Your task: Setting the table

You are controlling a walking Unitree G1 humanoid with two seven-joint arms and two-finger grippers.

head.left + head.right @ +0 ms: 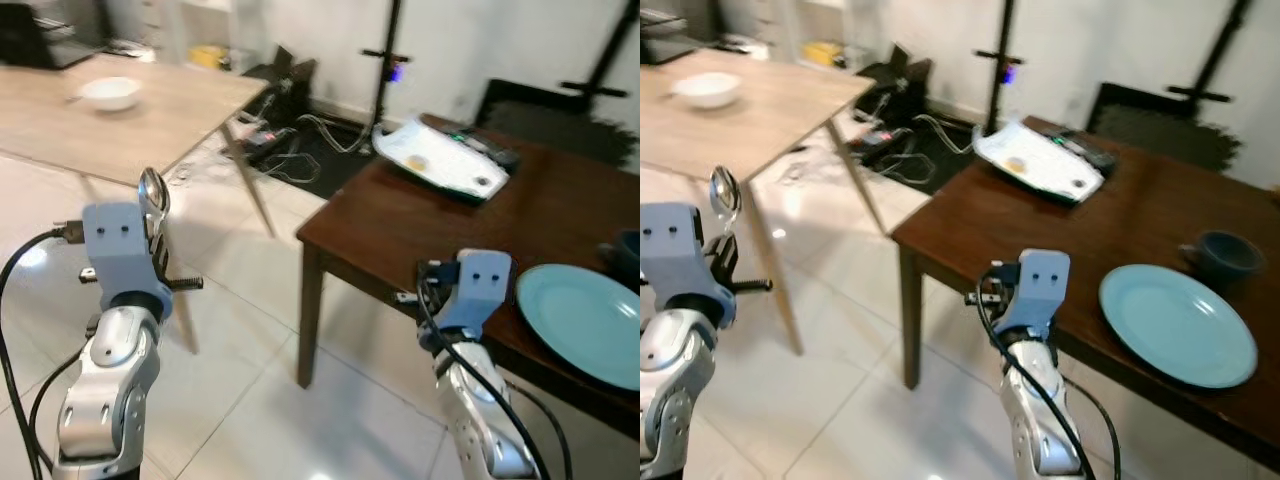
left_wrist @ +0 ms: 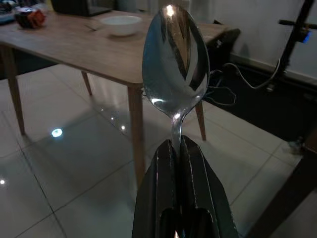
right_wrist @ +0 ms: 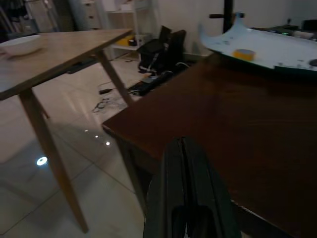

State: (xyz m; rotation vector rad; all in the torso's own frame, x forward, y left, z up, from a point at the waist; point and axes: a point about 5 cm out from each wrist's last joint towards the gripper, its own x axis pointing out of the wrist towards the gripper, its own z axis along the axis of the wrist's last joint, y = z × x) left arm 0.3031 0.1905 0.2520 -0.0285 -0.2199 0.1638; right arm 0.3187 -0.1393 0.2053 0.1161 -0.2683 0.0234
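Left eye view first — the left gripper (image 1: 152, 235) rides at 9 o'clock, carrying a spoon (image 1: 153, 192) upright over the tiled floor, while the teal plate (image 1: 585, 320) waits at 3 o'clock on the dark table (image 1: 400, 225). Left wrist view: the fingers (image 2: 166, 163) are clamped on the spoon's neck, bowl up. Right wrist view: the right gripper (image 3: 184, 148) has its fingers pressed together, empty, above the table edge. The carry looks best kept upright, and the spoon lowered flat just beside the plate — not onto it.
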